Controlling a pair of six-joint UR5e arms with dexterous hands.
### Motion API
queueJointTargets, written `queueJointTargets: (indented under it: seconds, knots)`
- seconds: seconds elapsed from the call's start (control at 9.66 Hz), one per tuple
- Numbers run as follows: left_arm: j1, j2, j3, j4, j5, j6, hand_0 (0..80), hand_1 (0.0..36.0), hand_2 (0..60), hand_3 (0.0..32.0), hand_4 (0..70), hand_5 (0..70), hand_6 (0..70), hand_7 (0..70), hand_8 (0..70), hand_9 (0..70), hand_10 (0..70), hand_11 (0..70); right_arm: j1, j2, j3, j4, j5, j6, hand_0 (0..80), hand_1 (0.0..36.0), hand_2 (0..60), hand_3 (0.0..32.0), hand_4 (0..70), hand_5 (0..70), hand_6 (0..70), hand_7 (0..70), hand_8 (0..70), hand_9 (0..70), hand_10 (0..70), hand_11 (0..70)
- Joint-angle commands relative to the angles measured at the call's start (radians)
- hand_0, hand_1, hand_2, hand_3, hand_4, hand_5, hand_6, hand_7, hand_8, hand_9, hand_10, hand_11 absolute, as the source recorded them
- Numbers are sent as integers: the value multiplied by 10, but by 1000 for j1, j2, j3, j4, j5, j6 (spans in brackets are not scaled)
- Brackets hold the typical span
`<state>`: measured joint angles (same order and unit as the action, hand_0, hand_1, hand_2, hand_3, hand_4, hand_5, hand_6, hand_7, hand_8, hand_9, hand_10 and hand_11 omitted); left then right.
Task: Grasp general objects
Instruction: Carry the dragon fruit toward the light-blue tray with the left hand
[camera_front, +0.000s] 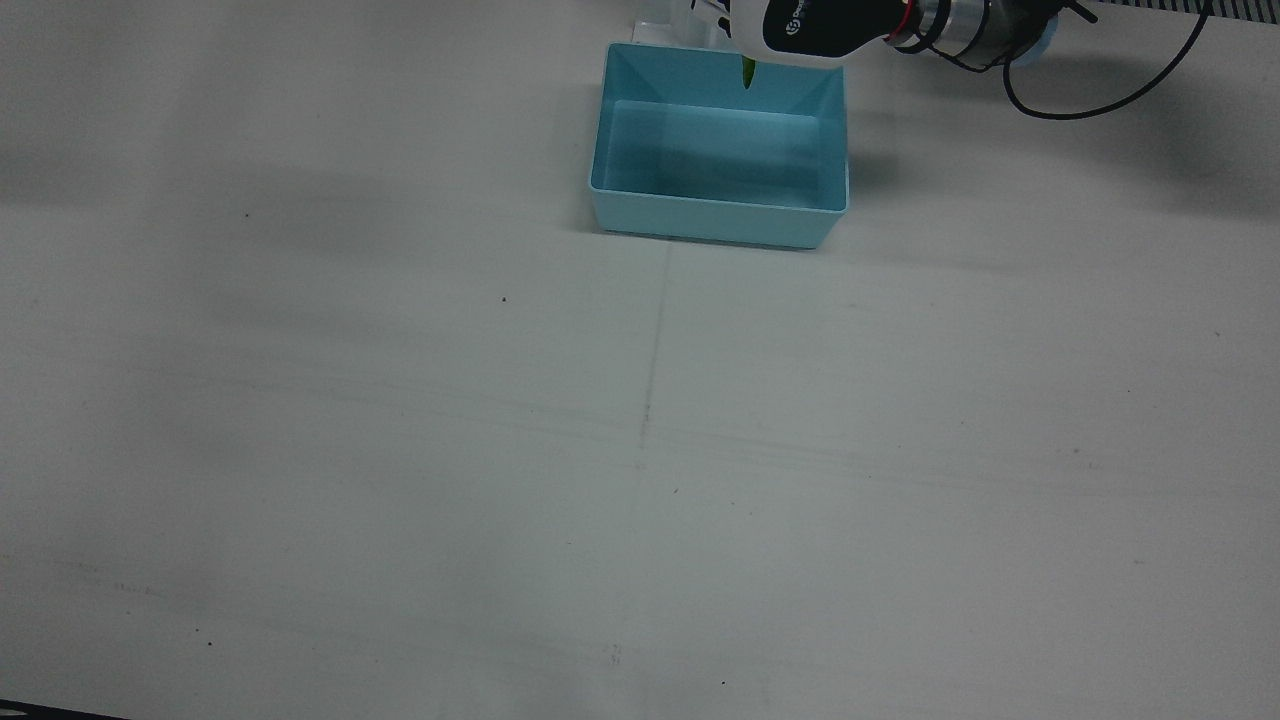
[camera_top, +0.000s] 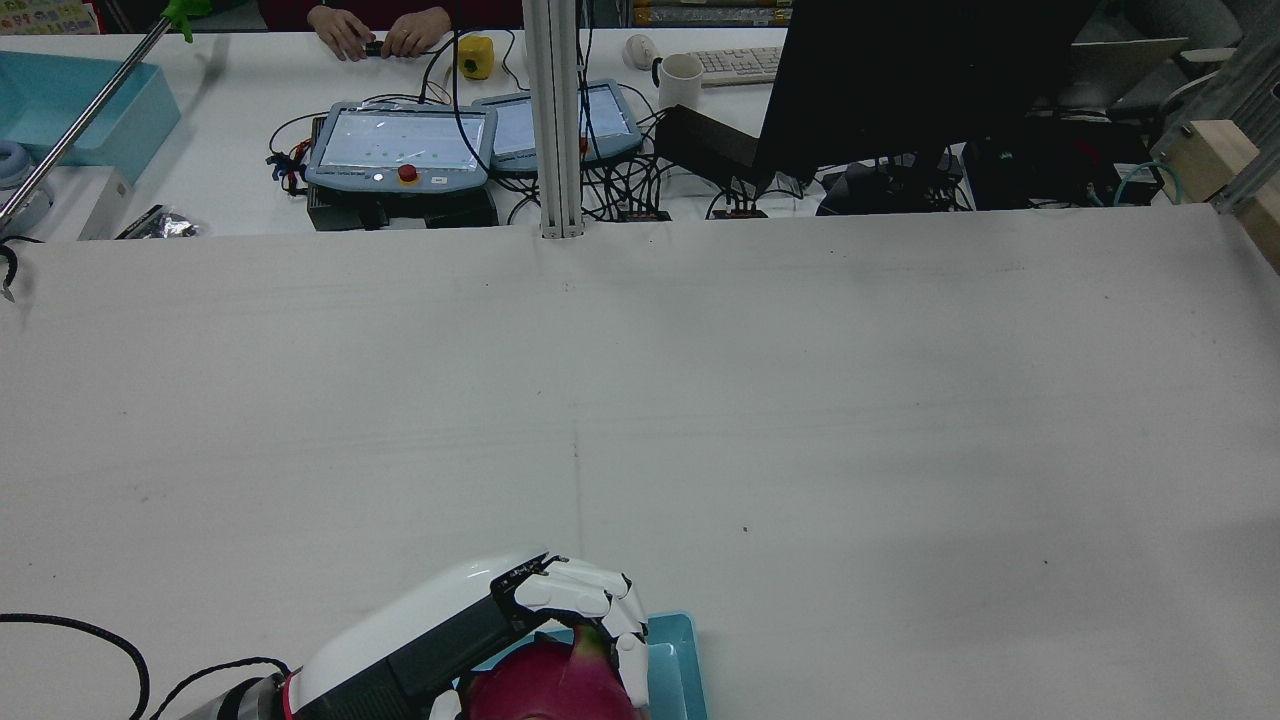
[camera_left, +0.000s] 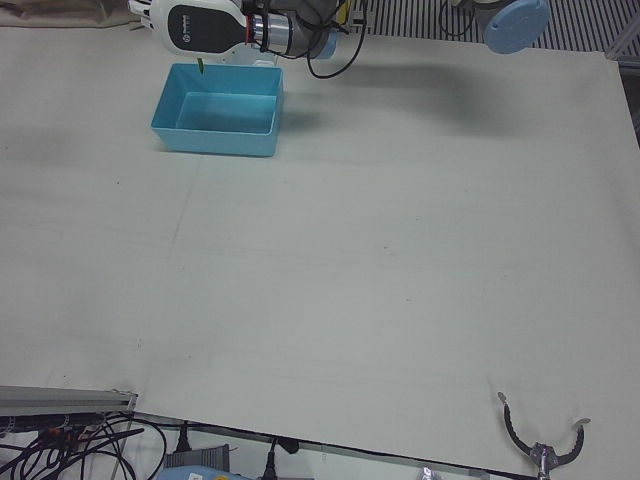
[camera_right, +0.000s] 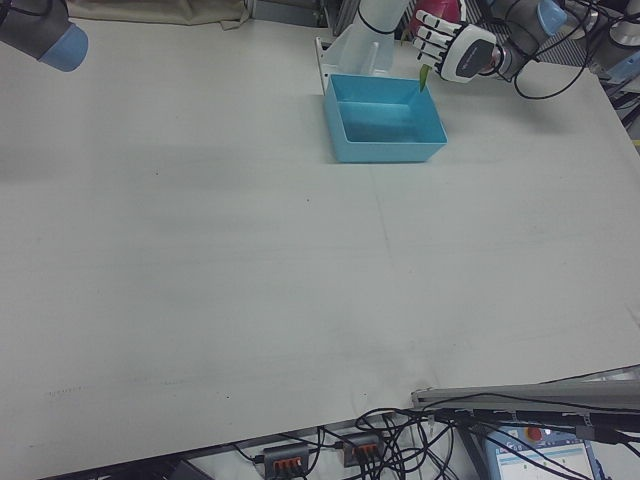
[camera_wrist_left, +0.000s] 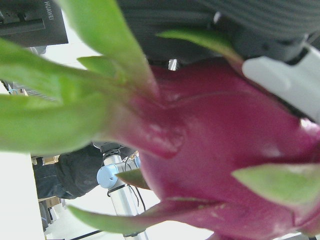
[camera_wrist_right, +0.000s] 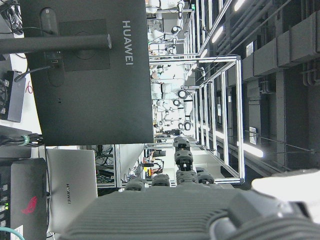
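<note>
A magenta dragon fruit (camera_top: 550, 680) with green scales fills the left hand view (camera_wrist_left: 210, 150). My left hand (camera_top: 480, 620) is shut on it, white fingers wrapped over its top. It hangs over the far, robot-side end of a light blue bin (camera_front: 715, 215). Only a green tip (camera_front: 746, 72) shows below the hand (camera_front: 810, 25) in the front view. The bin (camera_left: 215, 140) holds nothing else. Of my right hand, a dark ribbed part (camera_wrist_right: 165, 215), outstretched dark fingers and a blurred white thumb show in its own view.
The right arm's blue-capped joint (camera_right: 60, 45) hangs at the far corner. Beyond the table stand a metal post (camera_top: 555, 120), teach pendants (camera_top: 400, 145), a mug (camera_top: 680, 80) and a black monitor (camera_top: 900, 80). A person's hands (camera_top: 380, 35) rest on the desk.
</note>
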<state>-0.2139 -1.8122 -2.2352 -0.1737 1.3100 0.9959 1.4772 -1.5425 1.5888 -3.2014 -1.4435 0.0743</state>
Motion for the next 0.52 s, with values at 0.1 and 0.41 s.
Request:
queueJointTargets:
  seconds: [0.1,0.41]
  knots:
    - [27,-88,3,51,-6,33,566,23,364,0,700,700,700,700,700,700,700,700,0,-1,0,0,0,-1,0,0,0,0,0,0,0,0,0,0,0,0]
    - [27,-107,3,59,-1,37,497,0,0,0,700,700,700,700,697,700,700,700,0,1,0,0,0,-1,0,0,0,0,0,0,0,0,0,0,0,0]
